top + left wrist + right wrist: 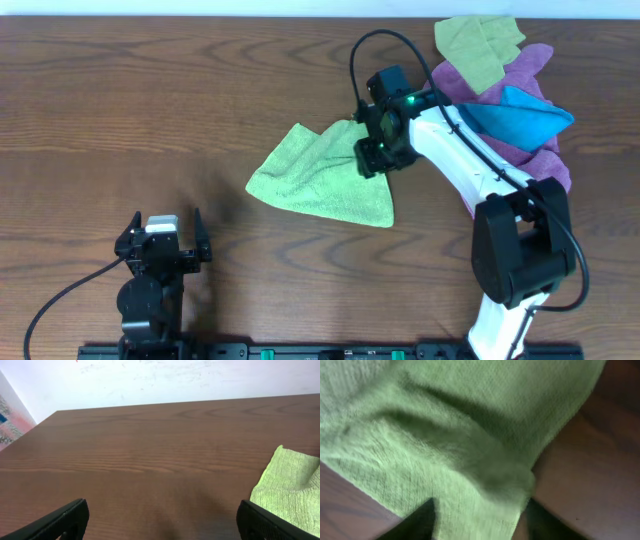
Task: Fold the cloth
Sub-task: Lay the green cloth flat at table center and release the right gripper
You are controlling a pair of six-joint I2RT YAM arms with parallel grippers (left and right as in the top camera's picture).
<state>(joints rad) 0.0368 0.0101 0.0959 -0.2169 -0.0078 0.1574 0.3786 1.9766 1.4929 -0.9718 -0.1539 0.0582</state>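
My right claw (pixel 374 152) is closing over a bunched fold of the lime-green cloth (pixel 315 178) at its two o'clock edge. My left claw (pixel 166 222) sits spread wide at the wooden table (pixel 120 100)'s seven o'clock.

The cloth (pixel 320 175) lies on the table (pixel 150 100). It spreads to the left of the right end effector (pixel 372 160) and back toward the arm bases. That end effector stands over the cloth's right edge, with its fingers (pixel 417 522) still apart. A heap of other cloths (pixel 500 90) sits farther out and to its right, partly under the right arm (pixel 460 160). The left end effector (pixel 167 218) is well apart, near the bases, with the cloth ahead and to its right.
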